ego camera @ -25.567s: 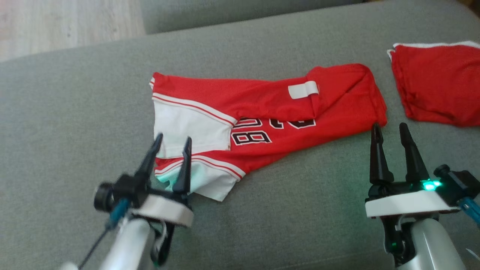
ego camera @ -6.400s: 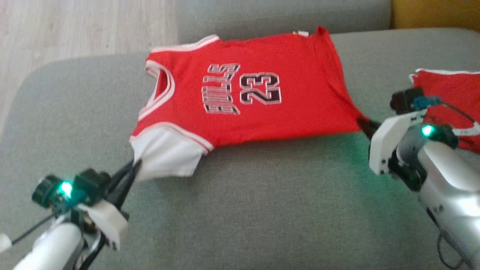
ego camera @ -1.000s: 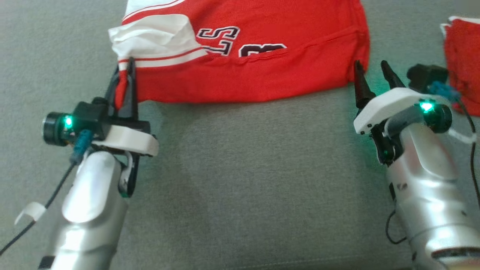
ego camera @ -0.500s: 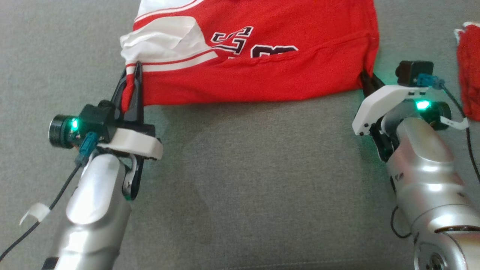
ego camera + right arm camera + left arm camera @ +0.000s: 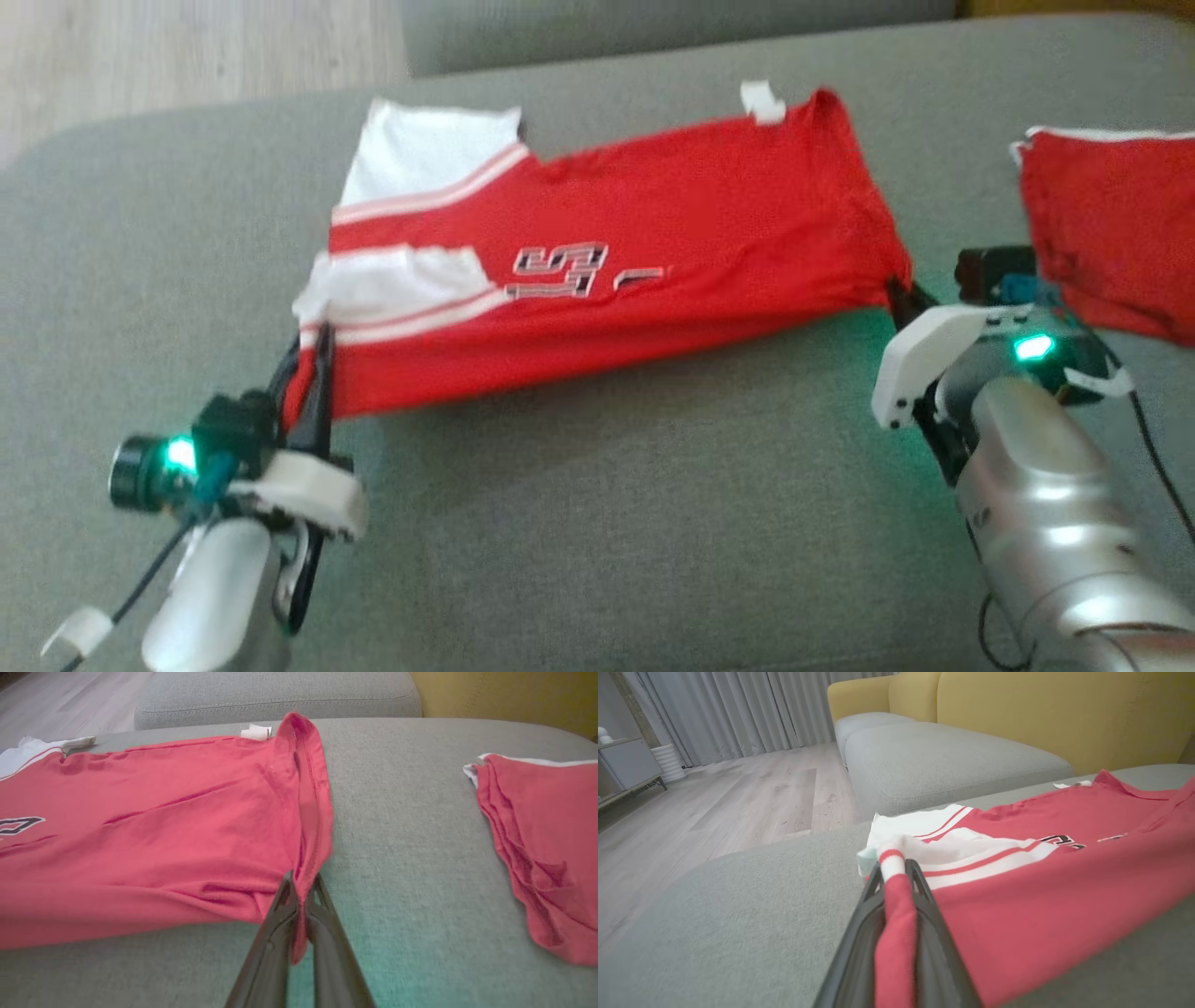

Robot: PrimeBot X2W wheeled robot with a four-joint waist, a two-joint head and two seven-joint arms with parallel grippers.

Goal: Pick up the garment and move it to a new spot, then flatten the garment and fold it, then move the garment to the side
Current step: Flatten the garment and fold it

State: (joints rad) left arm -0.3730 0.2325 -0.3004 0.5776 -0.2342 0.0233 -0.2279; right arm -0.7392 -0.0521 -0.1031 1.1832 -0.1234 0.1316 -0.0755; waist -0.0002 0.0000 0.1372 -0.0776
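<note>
Grey sofa cushion point(image 5: 597, 523) is the work surface. Behind it at the left is a pale wooden floor point(image 5: 714, 802) w/ grey curtains point(image 5: 738, 714), and a yellow sofa back point(image 5: 1041, 714) stands further right.

At the lower left of the head view, the left gripper point(image 5: 311, 347) is clenched on the near-left corner of the garment point(image 5: 672, 224). The left wrist view shows a red-and-white striped edge pinched between both fingers.

The garment is a red jersey w/ white panels and stripes at its left end (some black-and-white lettering shows near the middle, partly covered by a fold). It lies across the middle of the cushion, approx. from left to right, and its near edge stretches between the two grippers. A small white label point(image 5: 764, 101) sticks out at the far-right corner.

At the right end, the right gripper point(image 5: 303, 879) is closed tight on the near-right corner of the hem, w/ red cloth caught between its fingers.

Apart from the jersey, further to the right, lies a second red cloth point(image 5: 1111, 243) w/ a white edge, on the same cushion.
</note>
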